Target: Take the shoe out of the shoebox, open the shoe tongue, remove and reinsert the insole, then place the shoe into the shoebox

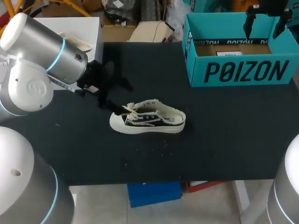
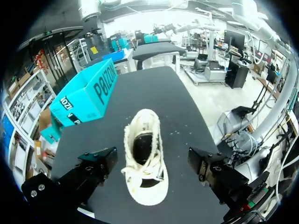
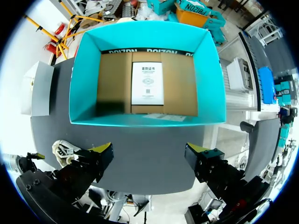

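A low canvas shoe [image 1: 148,119] with a black side, white sole and loose laces lies on its sole at the middle of the black table [image 1: 224,140], toe to the left. My left gripper [image 1: 103,95] hovers just left of the toe. In the left wrist view the shoe [image 2: 145,158] lies under and between the open left gripper's [image 2: 152,163] fingers, apart from both. The teal shoebox [image 1: 240,70] stands open at the back right. My right gripper [image 1: 264,21] hangs open above it. Its wrist view looks down into the shoebox [image 3: 147,119], which holds only a cardboard liner and a paper sheet; the right gripper [image 3: 149,151] holds nothing.
A white box [image 1: 88,28] stands at the table's back left corner. Small white crumbs speckle the table in front of the shoe. The shoebox [image 2: 86,98] is far to the right of the left gripper.
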Robot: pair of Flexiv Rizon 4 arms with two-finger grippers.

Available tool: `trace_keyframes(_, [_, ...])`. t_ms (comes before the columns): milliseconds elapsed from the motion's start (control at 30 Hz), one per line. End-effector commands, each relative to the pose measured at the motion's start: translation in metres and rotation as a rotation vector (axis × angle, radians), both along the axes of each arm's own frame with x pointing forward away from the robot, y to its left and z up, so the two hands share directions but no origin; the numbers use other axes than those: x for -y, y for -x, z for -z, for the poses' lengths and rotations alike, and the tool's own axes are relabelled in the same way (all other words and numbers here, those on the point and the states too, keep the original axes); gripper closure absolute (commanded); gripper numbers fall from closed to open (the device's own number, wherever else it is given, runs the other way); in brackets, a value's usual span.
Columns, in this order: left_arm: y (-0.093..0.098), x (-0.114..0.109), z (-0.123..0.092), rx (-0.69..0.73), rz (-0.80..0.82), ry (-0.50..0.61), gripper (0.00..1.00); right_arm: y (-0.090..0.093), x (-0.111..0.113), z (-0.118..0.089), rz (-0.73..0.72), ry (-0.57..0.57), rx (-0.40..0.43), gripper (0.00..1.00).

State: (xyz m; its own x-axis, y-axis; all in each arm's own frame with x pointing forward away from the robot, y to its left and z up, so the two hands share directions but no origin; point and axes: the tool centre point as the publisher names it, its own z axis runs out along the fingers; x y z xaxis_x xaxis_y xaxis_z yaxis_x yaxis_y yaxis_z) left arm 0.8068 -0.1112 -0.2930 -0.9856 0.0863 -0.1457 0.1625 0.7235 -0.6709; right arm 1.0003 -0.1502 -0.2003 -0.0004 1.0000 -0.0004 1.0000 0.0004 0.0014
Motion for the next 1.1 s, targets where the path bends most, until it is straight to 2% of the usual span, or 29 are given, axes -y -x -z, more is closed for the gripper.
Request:
trace_keyframes(33, [-0.001, -0.011, 0.005, -0.025, 0.022, -0.012, 0.00, 0.000, 0.000, 0.000, 0.001, 0.000, -0.001, 0.00])
trace_keyframes(433, [-0.001, -0.045, 0.014, -0.043, -0.001, -0.061, 0.00, 0.000, 0.000, 0.000, 0.001, 0.000, -0.001, 0.00])
trace_keyframes(667, [-0.001, -0.049, 0.016, -0.047, -0.009, -0.071, 0.00, 0.000, 0.000, 0.000, 0.001, 0.000, -0.001, 0.00])
trace_keyframes(733, [-0.001, -0.049, 0.016, -0.047, -0.009, -0.071, 0.00, 0.011, -0.013, -0.009, -0.256, 0.023, 0.110, 0.00])
trace_keyframes(767, [-0.001, -0.049, 0.016, -0.047, -0.009, -0.071, 0.00, 0.025, -0.019, -0.011, -0.458, 0.033, 0.167, 0.00])
trace_keyframes(800, [-0.001, -0.049, 0.016, -0.047, -0.009, -0.071, 0.00, 0.044, -0.021, -0.009, -0.667, 0.043, 0.186, 0.00])
trace_keyframes(833, [-0.001, -0.049, 0.016, -0.047, -0.009, -0.071, 0.00, 0.060, -0.018, -0.003, -0.870, 0.085, 0.148, 0.00])
trace_keyframes(1100, [-0.001, -0.049, 0.016, -0.047, -0.009, -0.071, 0.00, 0.060, -0.018, -0.003, -0.870, 0.085, 0.148, 0.00])
